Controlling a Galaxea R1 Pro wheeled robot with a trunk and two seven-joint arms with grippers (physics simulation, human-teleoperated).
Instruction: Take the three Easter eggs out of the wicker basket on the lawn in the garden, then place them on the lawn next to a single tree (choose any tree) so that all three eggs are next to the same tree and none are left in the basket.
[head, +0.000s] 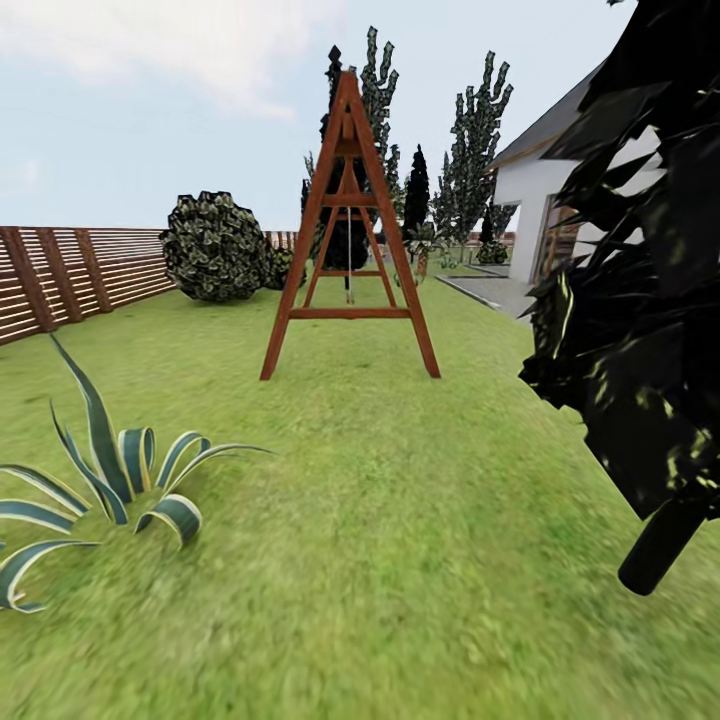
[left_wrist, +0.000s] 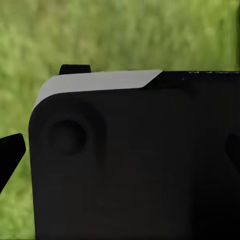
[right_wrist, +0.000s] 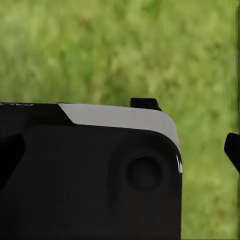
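The lawn (head: 400, 520) spreads wide and green through the garden, with a brown slat fence (head: 70, 275) along its left side. A tree (head: 640, 300) with dark blocky leaves flecked yellow-green stands close at the right, its trunk (head: 660, 545) dark in this light. The Easter eggs and the wicker basket are out of view. In the left wrist view my left gripper (left_wrist: 120, 155) hangs over blurred grass, fingertips (left_wrist: 11, 157) far apart, nothing between them. My right gripper (right_wrist: 120, 152) looks the same, one fingertip (right_wrist: 233, 149) at the picture's edge.
A wooden A-frame swing (head: 348, 250) stands mid-lawn ahead. A striped spiky plant (head: 110, 480) grows near left, a round bush (head: 215, 247) by the fence. A white house (head: 545, 215) and paved path (head: 495, 290) lie far right. A black-and-white robot part (left_wrist: 130, 160) fills the wrist views' foreground.
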